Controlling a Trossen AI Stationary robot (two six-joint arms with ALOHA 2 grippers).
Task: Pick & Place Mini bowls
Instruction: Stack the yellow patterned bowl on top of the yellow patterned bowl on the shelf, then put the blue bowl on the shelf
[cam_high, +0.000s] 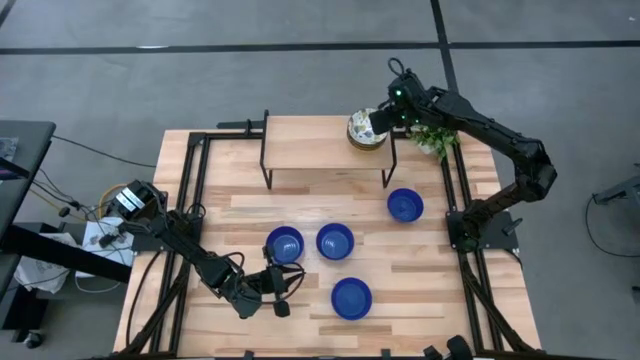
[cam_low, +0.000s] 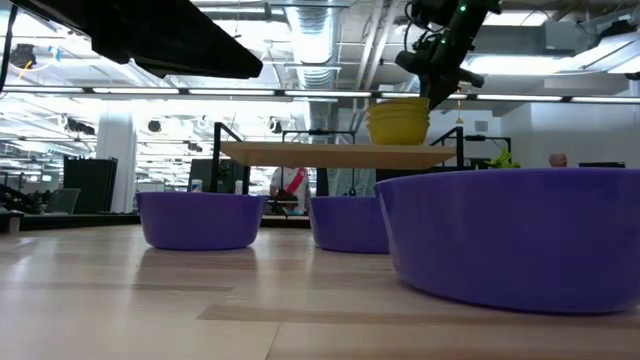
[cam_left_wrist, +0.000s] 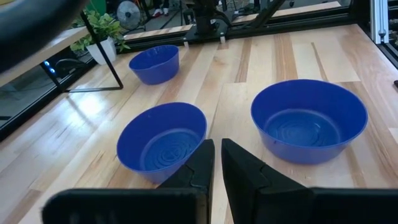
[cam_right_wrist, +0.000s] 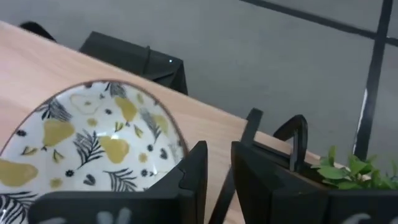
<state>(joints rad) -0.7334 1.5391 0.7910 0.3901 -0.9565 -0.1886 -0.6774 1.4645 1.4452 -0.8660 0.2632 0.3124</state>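
Note:
Four cobalt blue mini bowls stand on the table (cam_high: 285, 243) (cam_high: 335, 241) (cam_high: 351, 298) (cam_high: 405, 205). A stack of cream patterned mini bowls (cam_high: 365, 131) (cam_low: 398, 120) rests on the right end of a raised wooden shelf (cam_high: 320, 140). My right gripper (cam_high: 378, 122) (cam_right_wrist: 219, 168) is partly open just beside the top bowl (cam_right_wrist: 93, 143), on its right side and slightly above the stack (cam_low: 440, 92). My left gripper (cam_high: 283, 292) (cam_left_wrist: 217, 165) is shut and hovers near the table's near edge, facing two blue bowls (cam_left_wrist: 163, 140) (cam_left_wrist: 309, 118). My right gripper has one finger (cam_right_wrist: 193, 168) right at the rim (cam_right_wrist: 177, 140) of the top patterned bowl, coming from the table's right side. No rim shows between the two fingers. Whether the finger touches the rim, I cannot tell.
A small green plant (cam_high: 437, 138) (cam_right_wrist: 348, 171) stands just right of the shelf, close under my right arm. The shelf's black legs (cam_high: 390, 165) stand behind the blue bowls. Black frame rails run along the table's left and right edges. Bare wood lies left of the blue bowls.

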